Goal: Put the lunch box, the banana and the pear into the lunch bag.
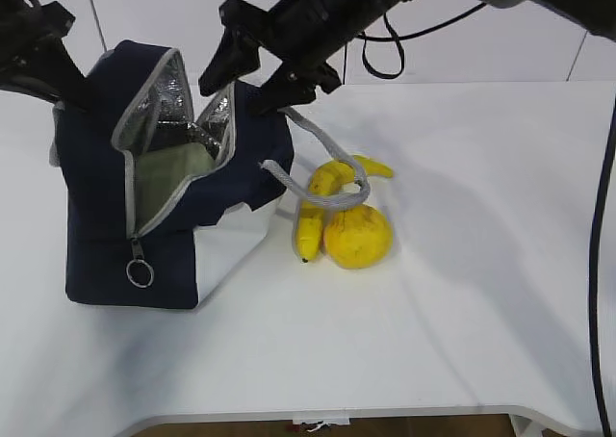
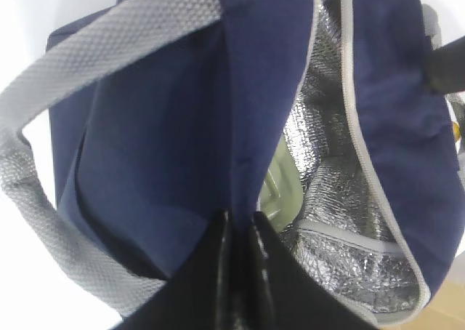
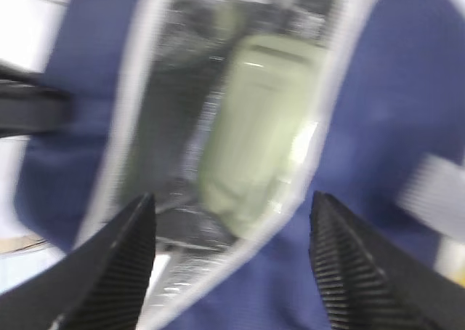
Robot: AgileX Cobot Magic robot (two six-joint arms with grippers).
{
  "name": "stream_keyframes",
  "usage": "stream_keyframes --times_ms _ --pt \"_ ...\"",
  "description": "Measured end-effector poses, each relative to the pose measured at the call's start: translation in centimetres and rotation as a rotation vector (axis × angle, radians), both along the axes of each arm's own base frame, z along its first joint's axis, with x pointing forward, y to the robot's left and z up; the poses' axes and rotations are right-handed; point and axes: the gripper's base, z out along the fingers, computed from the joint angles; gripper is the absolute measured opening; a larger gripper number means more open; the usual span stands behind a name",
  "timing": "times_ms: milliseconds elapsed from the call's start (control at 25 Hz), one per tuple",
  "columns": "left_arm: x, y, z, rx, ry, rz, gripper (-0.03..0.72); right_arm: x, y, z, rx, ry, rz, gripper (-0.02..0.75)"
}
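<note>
Already my left gripper [image 2: 240,232] pinched the navy fabric lunch bag's [image 1: 96,216] wall, keeping its mouth agape, while my right gripper [image 1: 245,71] hung wide open and empty above the pale-green-lidded lunch box [image 3: 254,126] inside. The curved yellow banana [image 1: 322,192] and lumpy pear [image 1: 358,237] lay touching at the bag's three o'clock (both awaiting me).

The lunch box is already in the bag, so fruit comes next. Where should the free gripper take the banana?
Grip the banana across its right tip, coming from above. The grey handle drapes over it and the pear presses against its lower end, so only the right tip looks clear.
</note>
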Motion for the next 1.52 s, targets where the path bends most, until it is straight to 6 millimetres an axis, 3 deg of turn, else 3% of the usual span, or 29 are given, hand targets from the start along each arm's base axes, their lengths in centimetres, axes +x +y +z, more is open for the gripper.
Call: stream_keyframes --times_ms 160,400,560,760,960,1520 --pt "0.0 0.0 0.0 0.001 -0.002 -0.002 0.003 0.0 0.1 1.0 0.021 -0.018 -0.005 0.529" --pt "0.0 0.1 0.0 0.011 -0.004 -0.007 0.003 0.5 -1.1 0.2 -0.119 -0.027 -0.063 0.527" --pt "0.0 0.2 -0.1 0.027 -0.004 -0.01 0.003 0.8 -2.8 0.5 -0.29 -0.034 -0.191 0.526" --pt "0.0 0.2 -0.2 0.036 -0.003 -0.012 0.003 0.8 -4.5 2.1 -0.388 -0.016 -0.4 0.526" --pt "0.0 0.2 -0.2 0.036 -0.003 -0.012 0.003 1.2 -5.7 1.9 -0.451 0.029 -0.601 0.526" --pt "0.0 0.2 -0.2 0.038 -0.007 -0.014 0.003 2.7 -5.8 -2.5 -0.465 0.221 -0.852 0.526"
